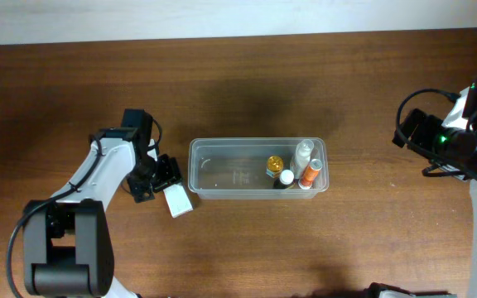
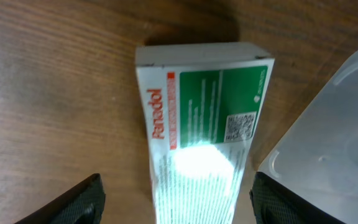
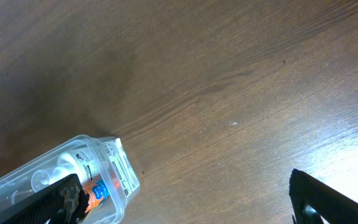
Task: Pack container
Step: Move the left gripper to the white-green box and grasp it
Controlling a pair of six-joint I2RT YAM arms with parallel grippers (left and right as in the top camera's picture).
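- I am viewing the container sitting near the centre of the table, its long axis running from 9 to 3 o'clock in the overhead view.
- Four small bottles are standing inside the container, grouped at its 3 o'clock end. The rest of its floor is showing bare.
- A white and green box is lying flat on the table just beside the container's 8 o'clock corner. I cannot tell whether the two are touching.
- I am holding the left claw low at the container's 9 o'clock end, over the box.
- In the left wrist view, the left claw is standing partly open. The box is lying between the fingers with table showing on both sides, so it is gripping nothing. The container is showing at 3 o'clock.
- In the right wrist view, the right claw is standing wide open and holding nothing. It is hanging over bare table, with the container showing at 8 o'clock.
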